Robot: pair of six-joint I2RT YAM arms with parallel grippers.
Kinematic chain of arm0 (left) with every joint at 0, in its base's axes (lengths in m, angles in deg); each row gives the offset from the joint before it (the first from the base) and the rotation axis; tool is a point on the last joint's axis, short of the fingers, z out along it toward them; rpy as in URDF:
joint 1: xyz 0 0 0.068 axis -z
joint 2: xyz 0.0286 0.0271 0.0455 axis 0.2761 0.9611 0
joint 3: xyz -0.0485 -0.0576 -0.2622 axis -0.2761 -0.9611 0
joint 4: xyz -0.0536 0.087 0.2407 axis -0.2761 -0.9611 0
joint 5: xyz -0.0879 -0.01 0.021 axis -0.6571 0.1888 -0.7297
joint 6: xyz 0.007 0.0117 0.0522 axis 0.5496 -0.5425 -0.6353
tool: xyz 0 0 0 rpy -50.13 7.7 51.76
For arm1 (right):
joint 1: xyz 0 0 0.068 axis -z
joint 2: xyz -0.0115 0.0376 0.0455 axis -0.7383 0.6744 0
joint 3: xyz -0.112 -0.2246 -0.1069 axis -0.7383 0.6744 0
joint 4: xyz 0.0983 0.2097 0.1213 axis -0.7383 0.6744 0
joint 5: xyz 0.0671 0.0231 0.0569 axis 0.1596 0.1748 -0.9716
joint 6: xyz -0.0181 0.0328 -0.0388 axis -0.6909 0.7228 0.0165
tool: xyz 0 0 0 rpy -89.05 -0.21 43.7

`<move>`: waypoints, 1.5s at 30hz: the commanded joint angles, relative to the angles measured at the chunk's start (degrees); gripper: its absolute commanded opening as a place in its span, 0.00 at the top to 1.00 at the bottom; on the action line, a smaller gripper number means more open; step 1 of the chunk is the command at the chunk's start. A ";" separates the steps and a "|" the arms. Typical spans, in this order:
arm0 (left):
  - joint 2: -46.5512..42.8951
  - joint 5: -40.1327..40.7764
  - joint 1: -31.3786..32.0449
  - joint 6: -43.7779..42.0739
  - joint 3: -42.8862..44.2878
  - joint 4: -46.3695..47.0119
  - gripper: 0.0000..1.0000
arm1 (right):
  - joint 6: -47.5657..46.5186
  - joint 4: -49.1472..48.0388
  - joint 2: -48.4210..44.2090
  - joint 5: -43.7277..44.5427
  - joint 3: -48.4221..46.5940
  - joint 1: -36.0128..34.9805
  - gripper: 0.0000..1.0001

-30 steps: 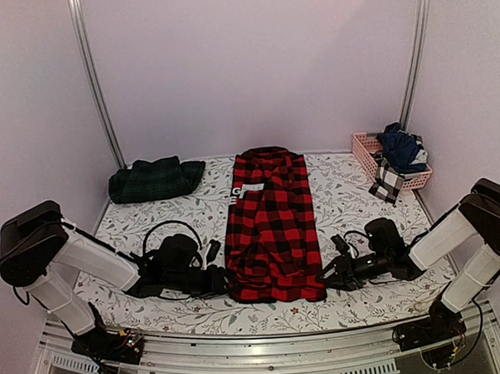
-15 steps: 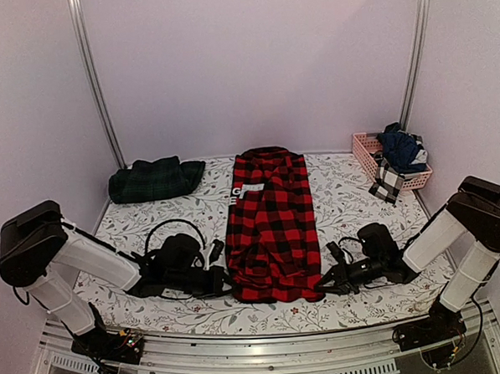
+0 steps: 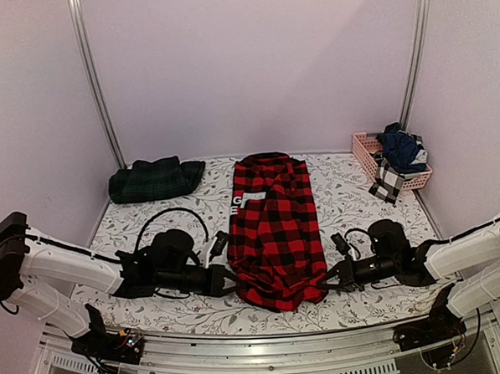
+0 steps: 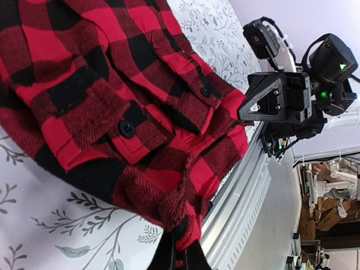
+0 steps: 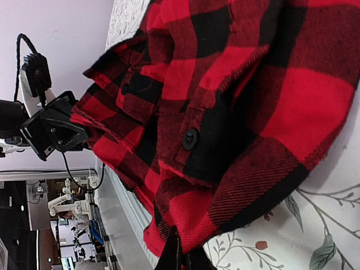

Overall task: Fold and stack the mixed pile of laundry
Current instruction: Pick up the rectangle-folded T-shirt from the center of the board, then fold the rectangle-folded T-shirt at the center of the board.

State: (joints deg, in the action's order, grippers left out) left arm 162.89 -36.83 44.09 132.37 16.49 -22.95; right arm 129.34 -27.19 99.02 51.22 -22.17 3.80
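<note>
Flannel is pinched on both sides: we see the left gripper (image 3: 226,280) and the right gripper (image 3: 325,280) each pressed together on a near hem corner of the one red-and-black checked shirt (image 3: 273,223), lying lengthwise mid-table on the leaf-patterned cloth (image 3: 342,190). We count one green tartan piece (image 3: 155,178) far left and one pink basket (image 3: 364,152) of dark clothes (image 3: 399,146) far right. Only the wrist views show the shirt's black buttons (image 4: 127,129); only the top view shows tartan and basket.

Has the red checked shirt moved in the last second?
Yes. The red checked shirt slid slightly toward the near edge of the table, away from its back edge.
</note>
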 commanded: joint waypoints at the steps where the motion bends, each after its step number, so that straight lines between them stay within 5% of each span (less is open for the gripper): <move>1: -0.32 1.86 -3.08 -4.88 4.77 -4.10 1.00 | -4.30 6.58 -1.92 4.18 -5.84 1.98 1.00; 11: 7.85 -2.19 -14.22 -10.19 14.32 -4.34 1.00 | -12.16 7.06 5.67 2.20 -16.69 12.16 1.00; 21: 23.04 -5.65 -23.80 -16.69 32.21 -6.87 1.00 | -19.86 8.83 23.96 -2.59 -39.17 21.89 1.00; 33: 43.45 -8.42 -30.88 -17.67 50.23 -7.95 1.00 | -20.98 9.59 47.33 -4.51 -59.97 25.61 1.00; 43: 49.70 -7.52 -32.65 -18.53 56.13 -8.05 1.00 | -20.50 8.86 55.48 -5.51 -66.51 25.90 1.00; 45: 50.09 -7.78 -32.80 -18.93 56.96 -9.00 0.88 | -20.32 9.04 54.94 -5.17 -66.57 26.09 0.88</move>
State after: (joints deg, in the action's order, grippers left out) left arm 212.04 -44.39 12.22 115.04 70.80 -31.17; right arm 109.04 -17.81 153.75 46.48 -86.87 29.39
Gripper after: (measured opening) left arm 0.008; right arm 0.019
